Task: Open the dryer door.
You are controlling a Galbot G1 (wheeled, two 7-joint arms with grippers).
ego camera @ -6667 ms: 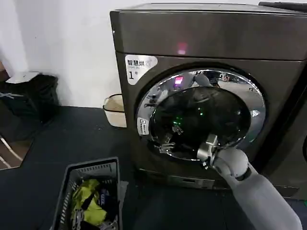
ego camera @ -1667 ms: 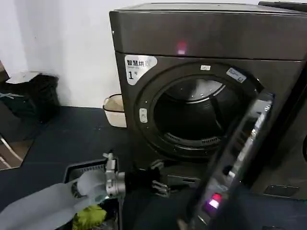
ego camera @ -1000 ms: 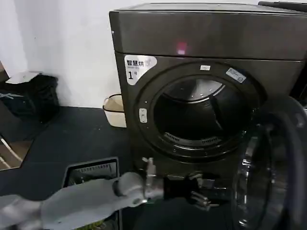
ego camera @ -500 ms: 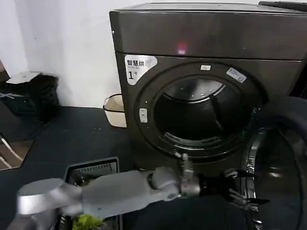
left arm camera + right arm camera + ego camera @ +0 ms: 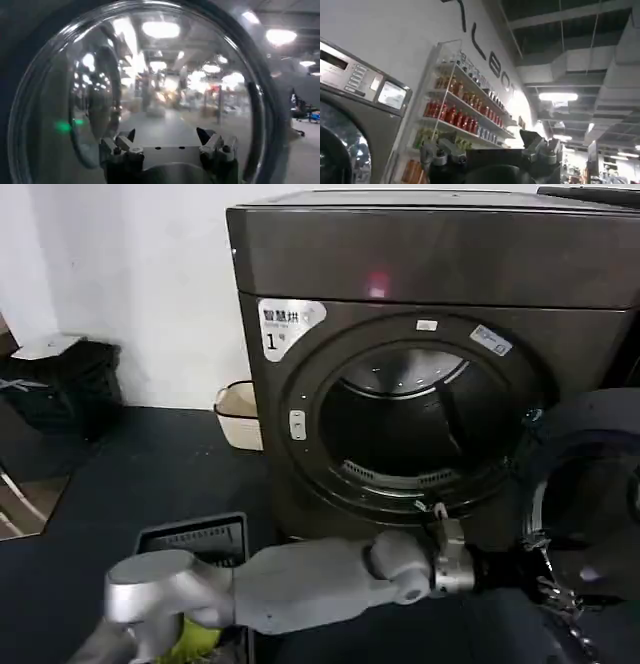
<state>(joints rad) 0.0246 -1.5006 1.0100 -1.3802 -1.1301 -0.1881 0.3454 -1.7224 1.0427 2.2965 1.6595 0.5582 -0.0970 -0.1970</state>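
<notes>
The dryer (image 5: 430,264) is a dark grey-brown front loader with a white label and a pink light. Its round drum mouth (image 5: 420,424) stands uncovered. The dryer door (image 5: 590,484) hangs swung out wide at the right, inner side facing me. My left arm reaches across low in front of the machine. My left gripper (image 5: 548,574) is at the door's lower inner rim. In the left wrist view the left gripper (image 5: 166,136) is open, right up against the door's bulging glass (image 5: 165,75), gripping nothing. My right gripper (image 5: 480,145) is open and empty, pointing up at a wall.
A grey laundry basket (image 5: 190,539) with yellow-green clothes (image 5: 195,639) sits on the dark floor at the lower left. A beige bin (image 5: 238,414) stands beside the dryer and a black crate (image 5: 60,379) at the far left. The right wrist view shows shelves of bottles (image 5: 455,115).
The door went from shut to wide open at the right. My left arm swept from the basket rightward across the front, following the door. My right arm left the head view.
</notes>
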